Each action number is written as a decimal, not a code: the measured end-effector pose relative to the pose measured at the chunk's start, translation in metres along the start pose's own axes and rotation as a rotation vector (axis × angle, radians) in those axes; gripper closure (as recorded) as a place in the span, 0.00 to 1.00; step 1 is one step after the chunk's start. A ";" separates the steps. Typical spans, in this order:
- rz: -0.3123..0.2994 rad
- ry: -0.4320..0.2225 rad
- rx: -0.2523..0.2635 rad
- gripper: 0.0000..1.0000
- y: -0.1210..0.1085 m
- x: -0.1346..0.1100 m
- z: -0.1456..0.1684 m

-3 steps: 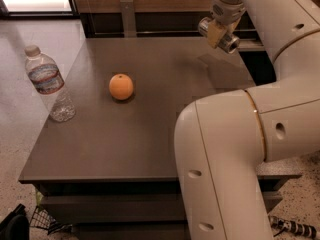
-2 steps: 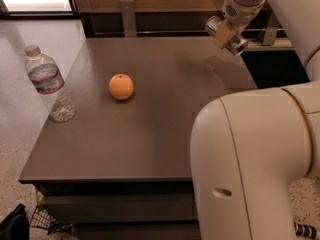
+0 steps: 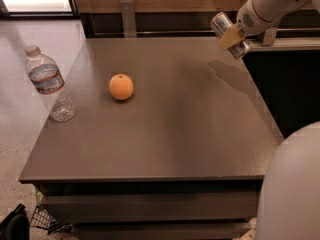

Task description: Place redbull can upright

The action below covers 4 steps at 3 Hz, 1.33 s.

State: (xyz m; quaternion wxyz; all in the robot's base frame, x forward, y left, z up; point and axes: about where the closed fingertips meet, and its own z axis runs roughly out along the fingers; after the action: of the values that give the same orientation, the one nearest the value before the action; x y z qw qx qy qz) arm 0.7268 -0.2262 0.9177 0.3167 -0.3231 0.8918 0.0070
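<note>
A: Entry 1. Gripper position?

B: The two-finger gripper [image 3: 231, 36] hangs in the air above the far right corner of the dark grey flat-topped desk [image 3: 190, 134]. It sits at the end of a white arm [image 3: 270, 6] that enters from the upper right.

A: Grip state?

B: Closed around the slim silver metal redbull can [image 3: 220, 22]. A yellowish finger pad [image 3: 228, 38] crosses the can's middle.

A: Can attitude?

B: Tilted, not upright. The shiny round top points up and to the left, and the other end points down and to the right. The can is clear of the desk surface. A soft shadow [image 3: 227, 74] lies on the desk just below it, near the right edge.

A: Other items?

B: A round orange fruit [image 3: 121, 87] sits on the desk's left half, towards the far edge and well apart from the gripper. A clear plastic water bottle with a white cap [image 3: 50, 84] stands upright at the left edge, near the orange but not touching it.

A: Anything else?

B: The robot's rounded white body [image 3: 295, 184] fills the view beside the desk's near right corner.
</note>
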 end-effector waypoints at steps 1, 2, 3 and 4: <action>-0.110 -0.252 -0.100 1.00 0.011 -0.033 0.005; -0.218 -0.415 -0.204 1.00 0.020 -0.062 0.013; -0.385 -0.572 -0.293 1.00 0.029 -0.084 0.016; -0.453 -0.647 -0.327 1.00 0.033 -0.088 0.014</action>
State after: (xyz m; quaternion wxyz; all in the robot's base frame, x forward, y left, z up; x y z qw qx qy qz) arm 0.7675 -0.1473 0.9502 0.5183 -0.5381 0.6401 0.1794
